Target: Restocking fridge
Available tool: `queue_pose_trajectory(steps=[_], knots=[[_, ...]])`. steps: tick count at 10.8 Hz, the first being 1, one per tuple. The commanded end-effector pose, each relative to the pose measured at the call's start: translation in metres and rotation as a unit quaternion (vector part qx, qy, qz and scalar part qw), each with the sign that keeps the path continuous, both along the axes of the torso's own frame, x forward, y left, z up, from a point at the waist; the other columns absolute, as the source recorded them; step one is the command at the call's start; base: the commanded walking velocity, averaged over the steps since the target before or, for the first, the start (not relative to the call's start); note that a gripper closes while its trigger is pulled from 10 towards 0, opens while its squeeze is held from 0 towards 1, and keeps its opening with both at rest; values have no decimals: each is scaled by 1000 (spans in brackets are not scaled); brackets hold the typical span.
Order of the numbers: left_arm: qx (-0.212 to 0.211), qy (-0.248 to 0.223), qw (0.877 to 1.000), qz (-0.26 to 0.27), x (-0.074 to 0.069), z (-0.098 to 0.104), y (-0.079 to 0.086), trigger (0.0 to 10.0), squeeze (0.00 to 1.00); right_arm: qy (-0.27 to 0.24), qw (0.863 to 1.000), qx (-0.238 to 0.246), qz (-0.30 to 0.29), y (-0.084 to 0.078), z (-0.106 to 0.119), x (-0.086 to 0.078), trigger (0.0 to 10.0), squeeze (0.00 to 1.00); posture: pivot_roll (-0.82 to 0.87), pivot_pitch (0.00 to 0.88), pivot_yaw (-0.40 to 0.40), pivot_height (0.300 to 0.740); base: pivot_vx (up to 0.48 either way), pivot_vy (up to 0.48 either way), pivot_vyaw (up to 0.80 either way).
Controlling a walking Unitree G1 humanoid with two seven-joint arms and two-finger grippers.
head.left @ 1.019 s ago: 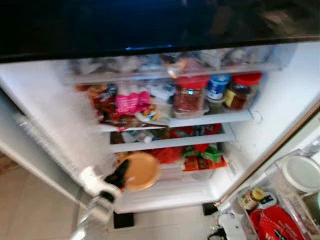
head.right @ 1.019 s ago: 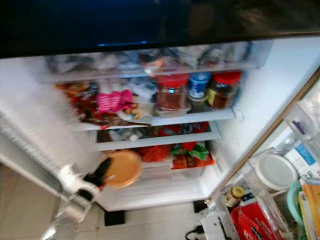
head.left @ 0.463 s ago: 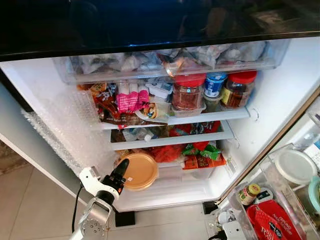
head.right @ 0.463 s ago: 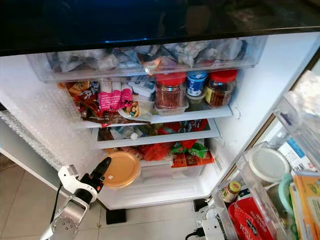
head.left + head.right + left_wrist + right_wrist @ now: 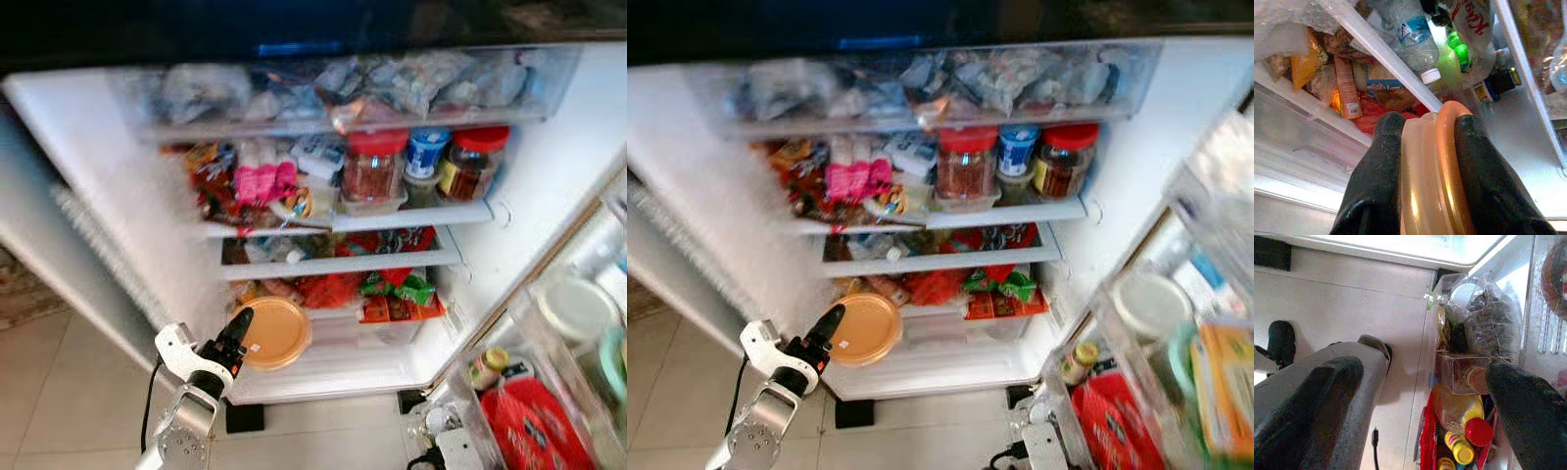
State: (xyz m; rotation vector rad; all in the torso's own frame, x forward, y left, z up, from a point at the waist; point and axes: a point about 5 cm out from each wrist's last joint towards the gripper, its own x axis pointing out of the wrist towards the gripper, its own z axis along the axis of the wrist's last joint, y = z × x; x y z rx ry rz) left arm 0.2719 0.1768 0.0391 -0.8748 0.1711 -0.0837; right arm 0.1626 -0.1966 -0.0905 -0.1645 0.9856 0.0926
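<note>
The left gripper [image 5: 238, 328], clamped on the orange container [image 5: 271, 334], should slide it level onto the bottom shelf [image 5: 333, 364].

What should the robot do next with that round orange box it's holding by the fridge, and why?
Probably push the round orange container a little further in, toward the bottom of the fridge. The left gripper is shut on its edge, holding it in front of the lowest level, below the crowded shelves of jars and packets. The bare white floor there looks like the only free spot.
</note>
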Motion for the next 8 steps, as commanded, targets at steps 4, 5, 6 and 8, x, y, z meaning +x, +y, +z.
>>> queue_pose_trajectory(steps=[4,5,6,8], knots=[[6,-5,1000,7,4,5,2,10000,0,16,1000,1,-4,-1,-4,-9,10000,0,-78,112,9,676,0,0,0],[6,-7,1000,6,4,6,1,10000,0,15,1000,0,-4,-1,-4,-9,10000,0,-77,113,8,676,0,0,0],[5,-10,1000,7,5,7,1,10000,0,16,1000,-2,-3,-1,-4,-8,10000,0,-78,115,7,676,0,0,0],[5,-10,1000,7,6,7,1,10000,0,20,1000,-2,-3,-1,-4,-9,10000,0,-77,116,6,676,0,0,0]])
